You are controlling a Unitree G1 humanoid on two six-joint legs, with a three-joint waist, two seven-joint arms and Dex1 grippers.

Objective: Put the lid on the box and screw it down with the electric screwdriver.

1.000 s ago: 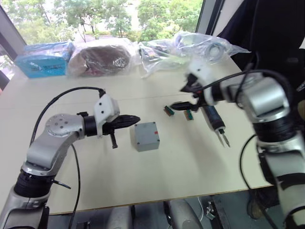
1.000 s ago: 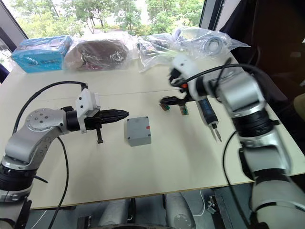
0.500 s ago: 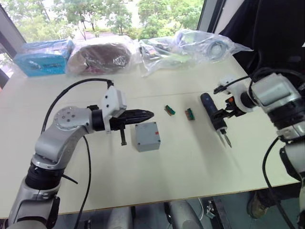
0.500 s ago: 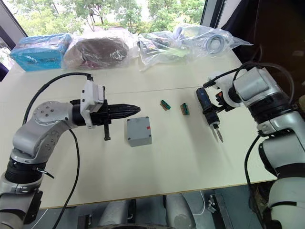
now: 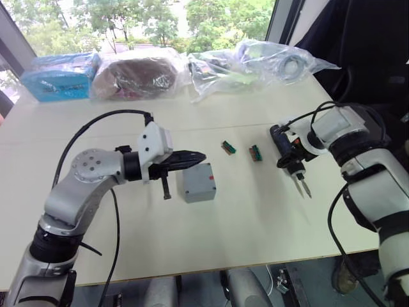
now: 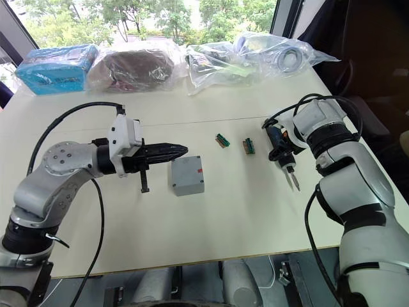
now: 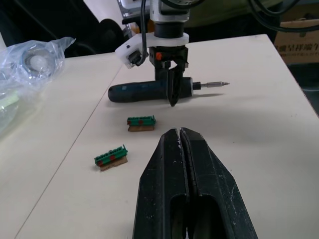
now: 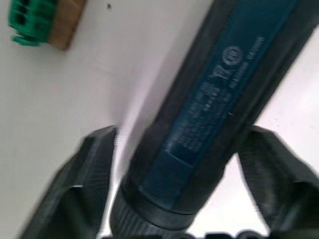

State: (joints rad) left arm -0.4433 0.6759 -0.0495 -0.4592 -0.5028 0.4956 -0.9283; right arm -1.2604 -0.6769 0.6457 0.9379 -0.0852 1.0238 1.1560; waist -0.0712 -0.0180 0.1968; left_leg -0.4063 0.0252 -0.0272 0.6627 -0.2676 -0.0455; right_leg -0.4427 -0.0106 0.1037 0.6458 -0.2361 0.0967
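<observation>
Pale counter [image 5: 255, 217] by a window, bagged clutter along the back. Lid [image 5: 195, 180] seemingly on box [image 5: 198, 190] already; screwing left. Right tool [image 7: 172, 94] spread around electric screwdriver [image 5: 286, 155], not clamped. Left tool [image 5: 192, 157] pinched together over the box. Green connectors [image 5: 228, 148] lying between, nothing blocking.

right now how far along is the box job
The lid looks already seated on the box. In hand: the right hand, fingers open, straddles the electric screwdriver lying on the table. The left hand, shut, hovers beside the box. Screwing down is left.
</observation>
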